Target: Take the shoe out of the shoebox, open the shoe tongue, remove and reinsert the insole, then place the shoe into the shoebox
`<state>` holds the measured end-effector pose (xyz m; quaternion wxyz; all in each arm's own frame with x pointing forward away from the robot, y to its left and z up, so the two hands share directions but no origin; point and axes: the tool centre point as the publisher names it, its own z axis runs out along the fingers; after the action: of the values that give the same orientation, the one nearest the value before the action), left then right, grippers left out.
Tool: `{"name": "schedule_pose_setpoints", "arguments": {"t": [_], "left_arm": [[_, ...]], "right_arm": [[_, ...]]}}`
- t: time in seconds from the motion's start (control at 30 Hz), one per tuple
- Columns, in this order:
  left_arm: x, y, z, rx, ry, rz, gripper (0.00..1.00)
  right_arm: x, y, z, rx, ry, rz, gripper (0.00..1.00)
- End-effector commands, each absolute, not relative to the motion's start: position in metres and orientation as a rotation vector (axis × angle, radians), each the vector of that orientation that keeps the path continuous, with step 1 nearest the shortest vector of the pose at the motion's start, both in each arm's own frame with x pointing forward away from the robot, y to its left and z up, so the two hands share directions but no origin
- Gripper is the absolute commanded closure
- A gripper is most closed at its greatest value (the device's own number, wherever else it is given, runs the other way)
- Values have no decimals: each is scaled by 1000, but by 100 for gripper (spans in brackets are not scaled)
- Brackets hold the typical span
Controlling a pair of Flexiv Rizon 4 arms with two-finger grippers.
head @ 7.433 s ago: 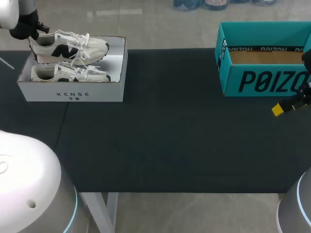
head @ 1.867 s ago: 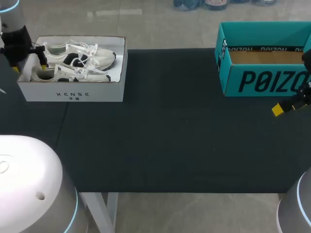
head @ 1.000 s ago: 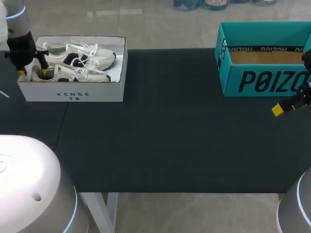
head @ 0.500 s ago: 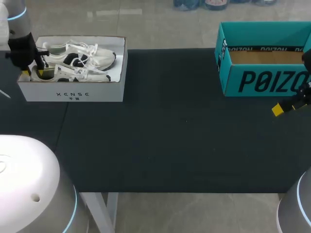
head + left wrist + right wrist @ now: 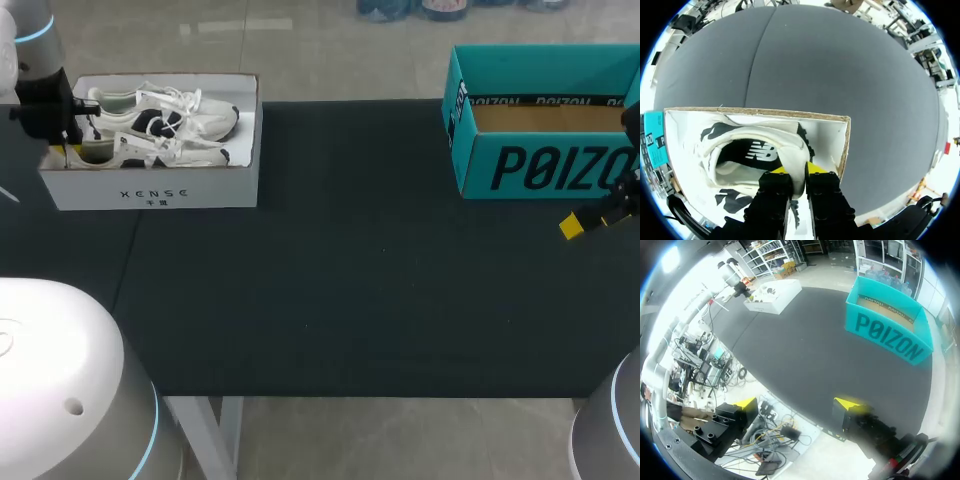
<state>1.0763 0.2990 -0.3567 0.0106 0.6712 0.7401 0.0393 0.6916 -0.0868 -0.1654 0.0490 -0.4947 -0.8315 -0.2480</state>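
A white shoebox (image 5: 150, 188) at the table's far left holds two white sneakers with dark markings. The near shoe (image 5: 150, 152) lies by the front wall, the other shoe (image 5: 165, 108) behind it. My left gripper (image 5: 68, 150) is down at the box's left end. In the left wrist view its fingers (image 5: 795, 171) pinch the heel collar of the near shoe (image 5: 740, 150), one yellow tip inside the opening and one outside. My right gripper (image 5: 797, 404) stands wide open and empty at the table's right edge, one yellow fingertip (image 5: 572, 226) showing in the head view.
A teal open box (image 5: 545, 165) with a brown cardboard floor stands at the far right, just behind my right gripper. The dark mat (image 5: 350, 280) covers the table between the two boxes.
My left gripper has closed onto the near shoe's heel. The white shoebox has shifted slightly. The right arm has not moved.
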Motion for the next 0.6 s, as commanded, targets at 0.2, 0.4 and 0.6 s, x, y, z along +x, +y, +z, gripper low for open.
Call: {"name": "schedule_pose_setpoints", "arguments": {"t": [0.2, 0.4, 0.6], "left_arm": [[1072, 299, -354, 2095, 2296, 148, 100], [1071, 303, -346, 2093, 2294, 176, 100], [1072, 306, -331, 2090, 2277, 214, 100]], "right_arm": [[693, -86, -166, -1509, -2533, -752, 0], [693, -86, -166, -1509, -2533, -752, 0], [693, -86, -166, -1509, -2533, -752, 0]]}}
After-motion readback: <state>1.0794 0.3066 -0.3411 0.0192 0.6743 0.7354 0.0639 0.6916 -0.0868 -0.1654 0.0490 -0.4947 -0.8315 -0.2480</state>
